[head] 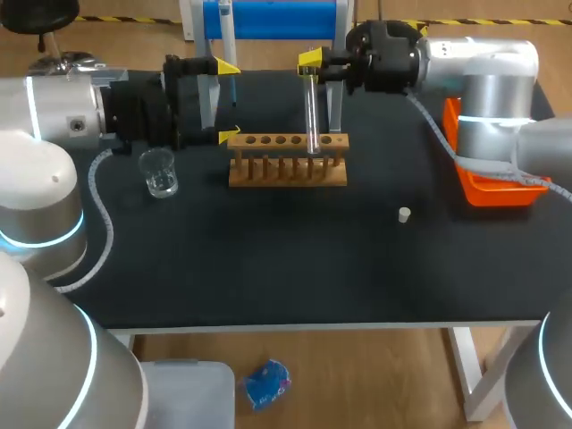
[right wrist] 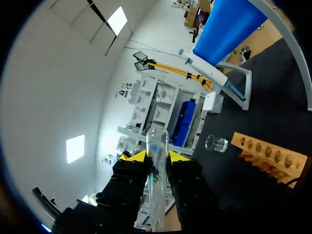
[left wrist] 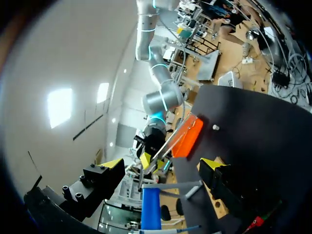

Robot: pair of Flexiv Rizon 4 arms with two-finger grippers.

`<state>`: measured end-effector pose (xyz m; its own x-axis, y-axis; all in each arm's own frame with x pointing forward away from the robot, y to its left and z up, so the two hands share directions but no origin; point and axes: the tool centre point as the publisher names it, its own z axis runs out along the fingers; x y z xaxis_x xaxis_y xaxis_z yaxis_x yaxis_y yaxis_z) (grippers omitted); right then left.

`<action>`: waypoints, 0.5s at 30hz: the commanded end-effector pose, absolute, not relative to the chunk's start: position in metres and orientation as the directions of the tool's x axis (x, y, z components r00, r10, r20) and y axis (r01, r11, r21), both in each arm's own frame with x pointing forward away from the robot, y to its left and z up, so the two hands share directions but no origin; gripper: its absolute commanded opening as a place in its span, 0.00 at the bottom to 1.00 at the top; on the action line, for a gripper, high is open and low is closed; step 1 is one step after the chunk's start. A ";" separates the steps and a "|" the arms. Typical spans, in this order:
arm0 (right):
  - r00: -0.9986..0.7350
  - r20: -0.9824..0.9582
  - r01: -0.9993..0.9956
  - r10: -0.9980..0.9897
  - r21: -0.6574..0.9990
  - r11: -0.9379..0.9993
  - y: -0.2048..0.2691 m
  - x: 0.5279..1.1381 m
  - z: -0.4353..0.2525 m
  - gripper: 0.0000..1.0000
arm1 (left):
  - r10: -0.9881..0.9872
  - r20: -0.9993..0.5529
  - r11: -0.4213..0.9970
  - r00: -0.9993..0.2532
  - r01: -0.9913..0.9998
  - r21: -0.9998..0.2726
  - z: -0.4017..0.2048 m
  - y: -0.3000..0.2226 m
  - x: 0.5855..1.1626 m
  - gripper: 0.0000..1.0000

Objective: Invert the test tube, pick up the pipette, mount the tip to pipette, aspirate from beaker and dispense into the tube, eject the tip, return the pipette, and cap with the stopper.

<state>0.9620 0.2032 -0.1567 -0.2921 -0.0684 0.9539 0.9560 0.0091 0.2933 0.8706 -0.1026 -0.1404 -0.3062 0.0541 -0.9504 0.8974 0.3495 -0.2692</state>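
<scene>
A black table top [head: 268, 268] carries the whole set-up. Over its far middle the right gripper [head: 313, 64] is clamped on the test tube [head: 313, 116]. In the right wrist view the clear test tube is between the two yellow-tipped fingers, pressed from both sides. The tube is held about level, pointing towards the table's front, and its near end is in the air, well above the wooden rack [head: 288, 161].

The left gripper [head: 225, 100] is at the rack's left end with its fingers spread wide and nothing gripped. A white leg of the blue-topped stand [head: 277, 18] rises in the gap between them. The pipette [right wrist: 207, 72] hangs on that stand at the table's far edge.

Near the left gripper, towards the table's front, stands the glass beaker [head: 159, 172]. The small white stopper [head: 404, 214] lies alone on the bare table, to the right of the rack and nearer the front. An orange bin [head: 492, 188] sits at the right edge under the right arm.
</scene>
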 end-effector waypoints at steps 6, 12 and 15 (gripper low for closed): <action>-0.186 0.977 0.982 -0.100 0.187 0.004 0.201 0.960 -0.158 0.00 | 0.135 -0.984 0.248 -0.117 0.965 -0.081 -0.140 -0.121 0.862 1.00; -0.089 0.986 0.996 -0.139 0.090 0.004 0.205 0.956 -0.154 0.00 | 0.120 -0.992 0.240 -0.049 0.971 -0.019 -0.139 -0.127 0.859 1.00; -0.048 0.987 0.999 -0.156 0.048 -0.005 0.207 0.954 -0.152 0.00 | 0.090 -0.996 0.243 -0.017 0.970 0.006 -0.137 -0.127 0.858 1.00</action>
